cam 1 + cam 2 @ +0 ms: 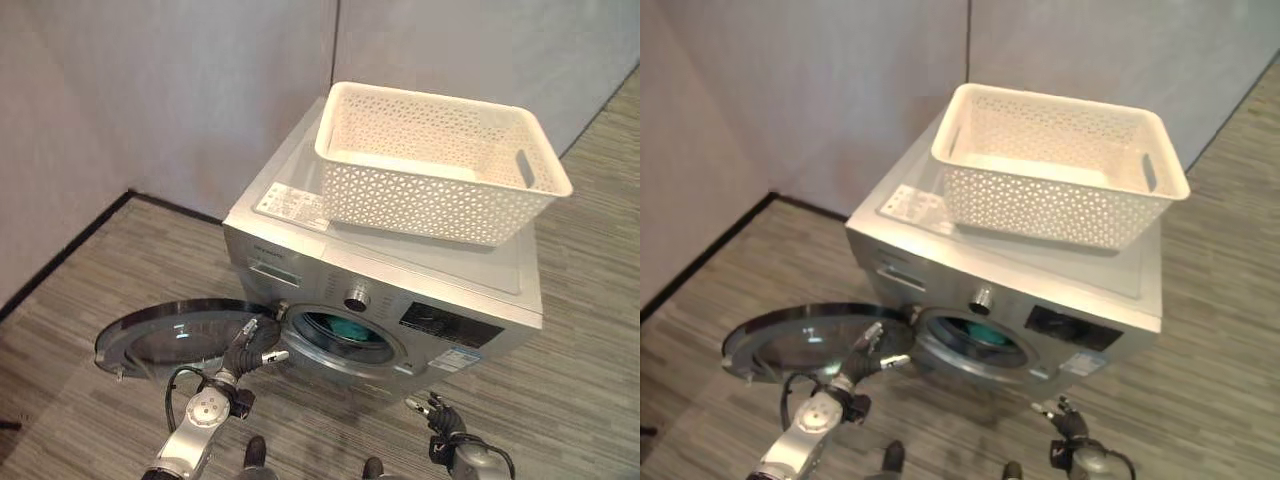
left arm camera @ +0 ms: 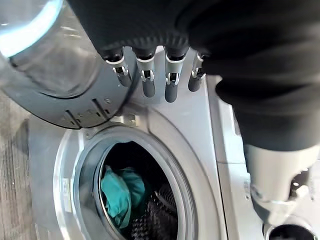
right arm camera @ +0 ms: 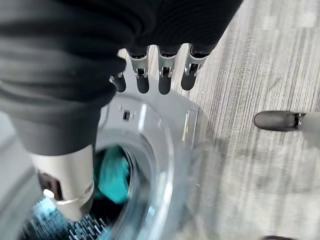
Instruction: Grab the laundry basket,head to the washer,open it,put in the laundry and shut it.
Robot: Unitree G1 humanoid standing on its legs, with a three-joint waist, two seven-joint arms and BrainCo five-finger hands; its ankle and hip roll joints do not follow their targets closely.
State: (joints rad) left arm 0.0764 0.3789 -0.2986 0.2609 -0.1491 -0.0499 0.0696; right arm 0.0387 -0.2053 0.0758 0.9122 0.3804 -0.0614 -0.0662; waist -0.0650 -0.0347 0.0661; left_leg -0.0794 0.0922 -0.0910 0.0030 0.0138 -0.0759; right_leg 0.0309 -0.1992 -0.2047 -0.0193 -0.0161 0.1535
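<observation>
A silver washer stands in a corner on striped grey flooring, and a white lattice basket sits on its lid, reaching past the top's right rear edge. The round door is swung wide open to the robot's left, standing upright on its side hinge. Inside the drum opening lies the laundry, a teal cloth resting against the dark perforated drum wall. The left hand is at the door's inner edge near the hinge, its fingers straight and close together in a row, held just beside the door's rim; the thumb sticks out apart from them toward the washer front. The right hand hangs low in front of the washer's lower right corner, clear of it, its fingers loosely extended side by side and holding nothing.
</observation>
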